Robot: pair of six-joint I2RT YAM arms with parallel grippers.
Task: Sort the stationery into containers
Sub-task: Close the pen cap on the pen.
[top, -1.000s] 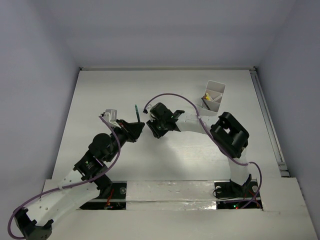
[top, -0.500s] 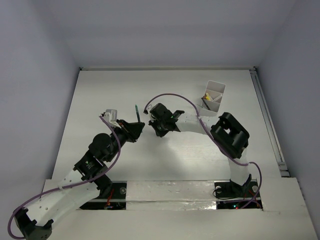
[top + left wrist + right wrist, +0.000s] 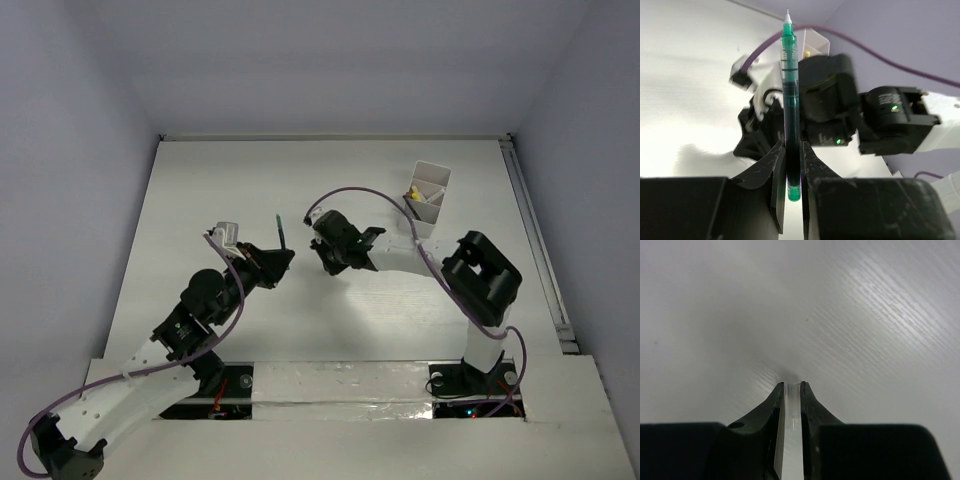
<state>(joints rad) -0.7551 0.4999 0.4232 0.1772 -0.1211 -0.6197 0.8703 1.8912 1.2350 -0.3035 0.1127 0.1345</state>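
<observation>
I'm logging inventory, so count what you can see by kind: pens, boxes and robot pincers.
Pens: 1, a green pen clamped in the left pincer
Boxes: 1, a white divided box; its yellow contents are too small to count
Pincers: 2, counting the right pincer
Total: 4

Lighting — bright, even, from above; soft shadows on white table (image 3: 200, 200). Glare streaks across it, right wrist view. Left wrist — green pen (image 3: 790, 100) sharp, background blurred.
</observation>
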